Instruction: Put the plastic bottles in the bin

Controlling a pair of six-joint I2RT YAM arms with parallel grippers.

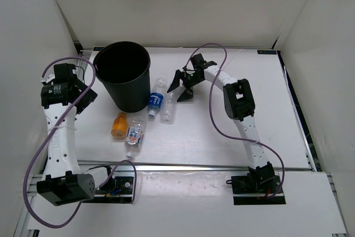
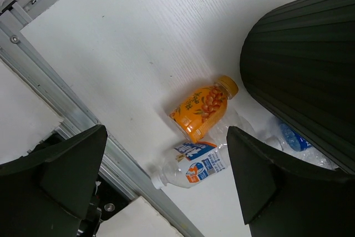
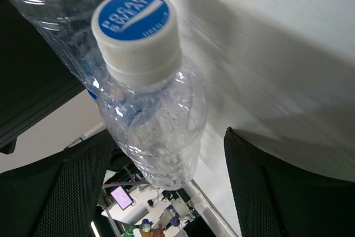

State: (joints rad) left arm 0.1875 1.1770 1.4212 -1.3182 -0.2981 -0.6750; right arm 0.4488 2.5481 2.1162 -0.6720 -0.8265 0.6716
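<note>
The black bin stands at the back left. Four bottles lie beside it: blue-label, plain clear, orange and white-blue-red label. My right gripper is open, low beside the blue-label and plain bottles. In the right wrist view a clear bottle with a white, blue-topped cap lies between my open fingers, ungripped; I cannot tell which bottle it is. My left gripper is open and empty, high left of the bin. It looks down on the orange bottle and the labelled bottle.
The bin's ribbed wall fills the right of the left wrist view, the blue-label bottle at its foot. An aluminium rail runs along the table's near edge. White walls enclose the table on three sides.
</note>
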